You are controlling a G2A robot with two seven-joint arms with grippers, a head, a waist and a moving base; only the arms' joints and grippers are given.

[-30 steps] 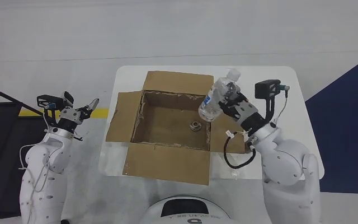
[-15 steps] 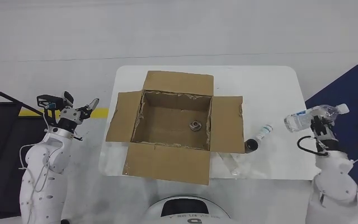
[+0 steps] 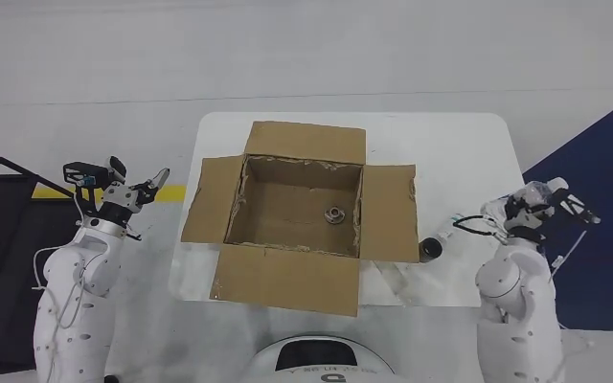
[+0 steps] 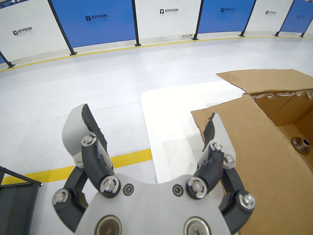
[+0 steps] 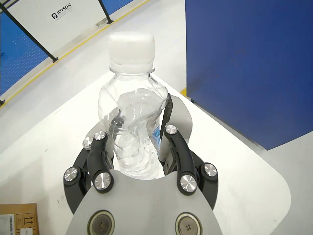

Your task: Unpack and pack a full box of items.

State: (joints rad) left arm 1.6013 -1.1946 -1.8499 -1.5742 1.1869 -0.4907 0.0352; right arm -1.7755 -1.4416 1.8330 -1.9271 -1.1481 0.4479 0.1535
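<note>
Box [image 3: 287, 278] sits open on white table [image 3: 450, 153], flaps folded outward. Small metal fitting [image 3: 333, 214] lies on box floor, nearer right wall. Clear water bottle [image 5: 133, 113] out of box, clamped at waist between jaws of right gripper [image 5: 139, 123], white cap pointing away from wrist, near table's right edge, well apart from box. Small dark-capped bottle [image 3: 431, 247] lies on table just beside right flap. Left gripper [image 4: 148, 118] hangs off table's left side, jaws wide, holding nothing.

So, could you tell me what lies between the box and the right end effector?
A small bottle lying on its side, seen in the top view.
</note>
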